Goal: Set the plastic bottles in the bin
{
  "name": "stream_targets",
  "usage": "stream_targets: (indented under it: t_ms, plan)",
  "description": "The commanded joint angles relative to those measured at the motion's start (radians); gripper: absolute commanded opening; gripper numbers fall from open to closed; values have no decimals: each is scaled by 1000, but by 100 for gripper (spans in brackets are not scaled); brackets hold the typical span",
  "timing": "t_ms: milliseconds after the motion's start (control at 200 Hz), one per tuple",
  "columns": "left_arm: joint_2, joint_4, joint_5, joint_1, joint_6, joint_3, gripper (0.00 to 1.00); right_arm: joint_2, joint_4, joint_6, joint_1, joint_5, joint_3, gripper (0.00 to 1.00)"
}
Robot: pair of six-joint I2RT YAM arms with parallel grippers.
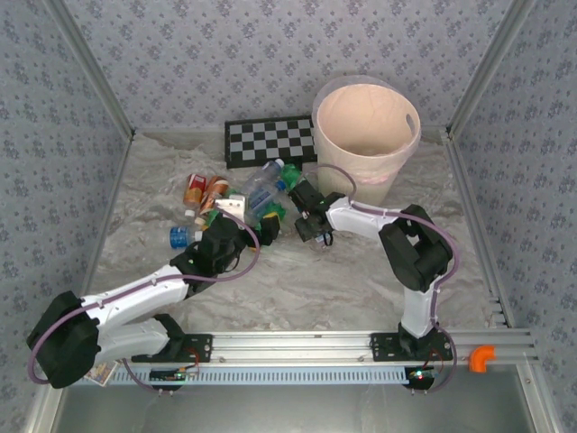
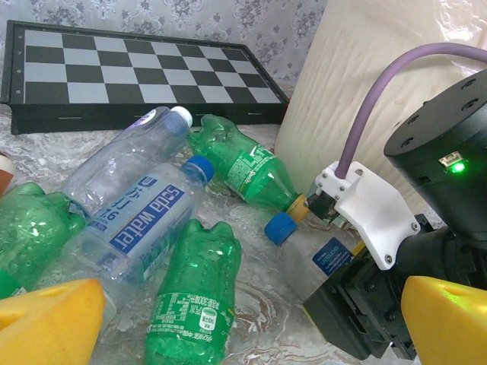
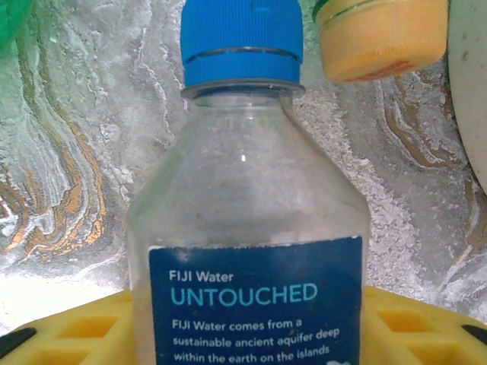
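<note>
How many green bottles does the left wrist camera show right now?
3. Green bottle with a yellow cap beside the bin; green bottle front centre; green bottle cut off at the left edge. More may be hidden under the pile.

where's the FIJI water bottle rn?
Right wrist view: FIJI bottle lies between the fingers of the right gripper, blue cap beside a yellow cap, by the bin.

A clear water bottle (image 3: 247, 220) filled the middle, its blue cap (image 3: 240, 42) pointing to 12 o'clock and its dark blue label reading "FIJI Water UNTOUCHED". The right gripper (image 3: 251, 342) had it between yellow fingers (image 3: 76, 334) at 6 o'clock. A yellow cap (image 3: 380, 34) sat at 1 o'clock, just beside the blue one. Marbled tabletop (image 3: 76, 152) lay beneath, with the pale bin (image 3: 473, 91) at 3 o'clock.
</note>
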Motion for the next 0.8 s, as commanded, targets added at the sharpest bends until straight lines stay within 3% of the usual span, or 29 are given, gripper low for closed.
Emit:
stream_targets:
  t_ms: [0,110,500,800]
  plan:
    - [1,24,8,4,-8,14,100,-9,-28,-2,21,30,-4,54]
    - [1,25,10,5,-9,13,100,-64,-35,-2,38,51,0,49]
    - [4,26,11,5,-11,13,100,-373,-80,20,47,115,37,50]
    - [26,29,25,3,-18,18,100,-604,-99,-16,-42,111,140,48]
